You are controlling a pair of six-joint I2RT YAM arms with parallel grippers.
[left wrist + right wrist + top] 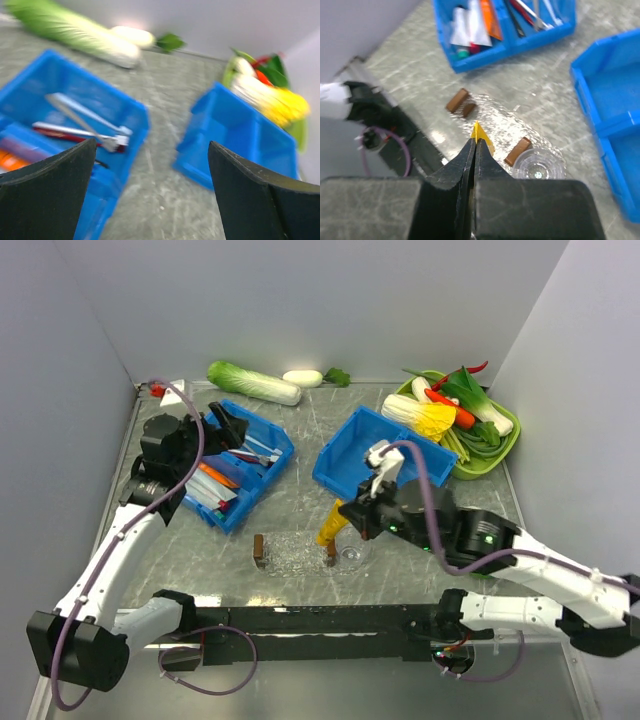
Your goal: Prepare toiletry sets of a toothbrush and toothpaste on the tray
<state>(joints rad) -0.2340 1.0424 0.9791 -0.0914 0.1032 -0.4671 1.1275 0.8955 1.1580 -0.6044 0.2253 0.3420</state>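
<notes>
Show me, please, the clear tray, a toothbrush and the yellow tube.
tray (295,556), top view, bare middle.
toothbrush (75,131), left wrist view, handle.
yellow tube (328,527), top view, mid-body.

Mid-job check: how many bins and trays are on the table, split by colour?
Blue bins, left and right: 2
Clear tray: 1
Green tray: 1
Total: 4

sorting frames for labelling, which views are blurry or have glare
Left wrist: motion-blurred throughout, blue plastic bins smeared. Right wrist: glare on the clear bumpy oval tray; right claw, shut on a yellow tube, in focus. Top external: sharp, evenly lit.
</notes>
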